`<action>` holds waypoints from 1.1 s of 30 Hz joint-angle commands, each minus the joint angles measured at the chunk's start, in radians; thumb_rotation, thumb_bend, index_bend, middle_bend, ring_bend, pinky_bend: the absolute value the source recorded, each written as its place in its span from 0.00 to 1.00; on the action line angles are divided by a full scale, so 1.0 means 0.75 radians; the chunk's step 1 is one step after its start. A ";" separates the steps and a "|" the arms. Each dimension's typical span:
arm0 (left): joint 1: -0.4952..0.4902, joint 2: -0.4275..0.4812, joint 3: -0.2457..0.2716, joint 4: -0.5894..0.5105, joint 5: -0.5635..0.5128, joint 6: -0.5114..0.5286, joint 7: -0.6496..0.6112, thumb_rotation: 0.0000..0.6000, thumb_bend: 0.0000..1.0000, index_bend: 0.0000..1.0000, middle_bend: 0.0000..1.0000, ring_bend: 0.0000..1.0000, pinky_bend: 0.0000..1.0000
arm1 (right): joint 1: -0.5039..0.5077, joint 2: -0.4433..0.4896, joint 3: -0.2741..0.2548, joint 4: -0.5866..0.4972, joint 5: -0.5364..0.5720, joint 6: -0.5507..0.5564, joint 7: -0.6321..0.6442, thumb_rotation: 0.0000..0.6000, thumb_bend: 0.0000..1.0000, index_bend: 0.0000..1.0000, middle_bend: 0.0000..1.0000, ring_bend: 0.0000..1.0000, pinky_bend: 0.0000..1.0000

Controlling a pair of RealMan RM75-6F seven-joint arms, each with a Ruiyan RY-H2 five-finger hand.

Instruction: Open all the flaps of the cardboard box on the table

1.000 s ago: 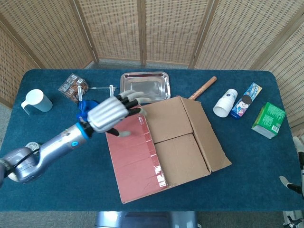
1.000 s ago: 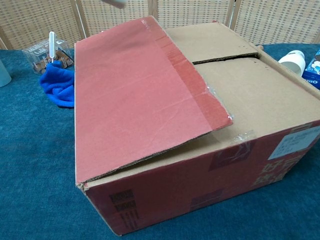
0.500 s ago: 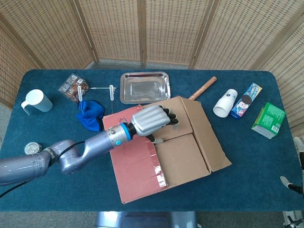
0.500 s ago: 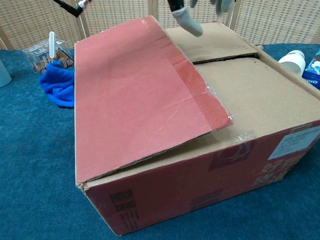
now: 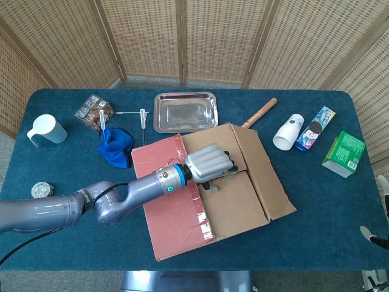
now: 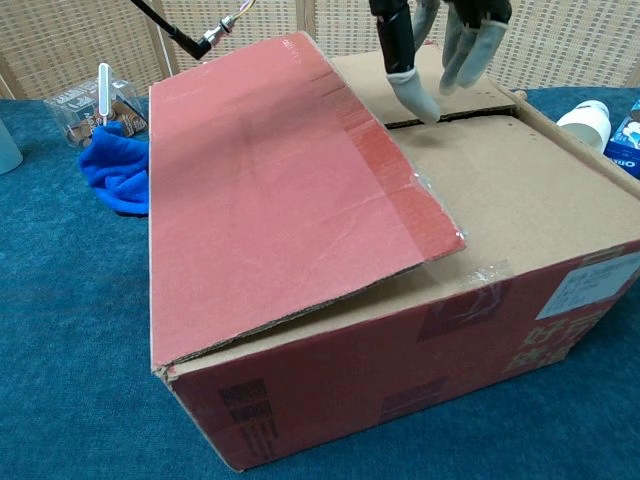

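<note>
The cardboard box [image 5: 243, 201] sits mid-table, its far corner turned toward the tray. Its red outer flap [image 5: 170, 213] lies partly lifted along the box's left side, raised at a slant in the chest view [image 6: 280, 180]. Two brown inner flaps lie flat, meeting at a seam [image 6: 450, 115]. My left hand [image 5: 209, 163] hovers over that seam, fingers [image 6: 408, 85] apart and pointing down, holding nothing. At the right edge of the head view only pale tips of my right hand [image 5: 378, 236] show; how it stands is unclear.
Behind the box lie a metal tray [image 5: 185, 112] and a wooden roller [image 5: 258, 113]. To the right are a paper cup [image 5: 289, 131], a blue packet [image 5: 316, 128] and a green carton [image 5: 343, 153]. A blue cloth [image 5: 115, 146], snack pack [image 5: 94, 111] and white mug [image 5: 47, 129] are left.
My left hand has swung right from the box's far left corner, across the red flap, to above the seam of the brown flaps and come lower. The flaps have not moved.
</note>
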 commanded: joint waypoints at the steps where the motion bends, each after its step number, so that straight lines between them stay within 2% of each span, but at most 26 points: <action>1: -0.046 -0.007 0.031 -0.002 -0.097 -0.037 0.042 0.99 0.00 0.50 0.55 0.41 0.57 | -0.004 0.004 0.002 0.000 -0.004 -0.001 0.007 1.00 0.00 0.00 0.00 0.00 0.00; 5: -0.074 -0.007 0.060 -0.021 -0.161 -0.030 0.076 1.00 0.00 0.51 0.58 0.43 0.58 | -0.008 0.009 0.004 0.000 -0.005 -0.007 0.018 1.00 0.00 0.00 0.00 0.00 0.00; 10: -0.091 0.006 0.069 -0.049 -0.200 -0.011 0.084 0.99 0.00 0.53 0.66 0.52 0.62 | -0.012 0.013 0.011 -0.002 -0.001 -0.009 0.020 1.00 0.00 0.00 0.00 0.00 0.00; 18: -0.126 0.078 0.090 -0.127 -0.232 -0.018 0.113 0.99 0.00 0.57 0.75 0.60 0.63 | -0.026 0.019 0.014 -0.018 -0.013 0.005 0.009 1.00 0.00 0.00 0.00 0.00 0.00; 24: -0.148 0.154 0.124 -0.180 -0.231 -0.014 0.164 0.98 0.00 0.58 0.77 0.61 0.63 | -0.031 0.023 0.017 -0.023 -0.014 0.001 0.012 1.00 0.00 0.00 0.00 0.00 0.00; 29: -0.165 0.267 0.155 -0.284 -0.312 -0.020 0.176 0.96 0.00 0.58 0.77 0.61 0.63 | -0.033 0.024 0.020 -0.030 -0.019 -0.003 0.002 1.00 0.00 0.00 0.00 0.00 0.00; 33: -0.176 0.295 0.179 -0.319 -0.343 -0.007 0.185 0.96 0.00 0.58 0.77 0.61 0.63 | -0.036 0.020 0.017 -0.035 -0.029 -0.005 -0.014 1.00 0.00 0.00 0.00 0.00 0.00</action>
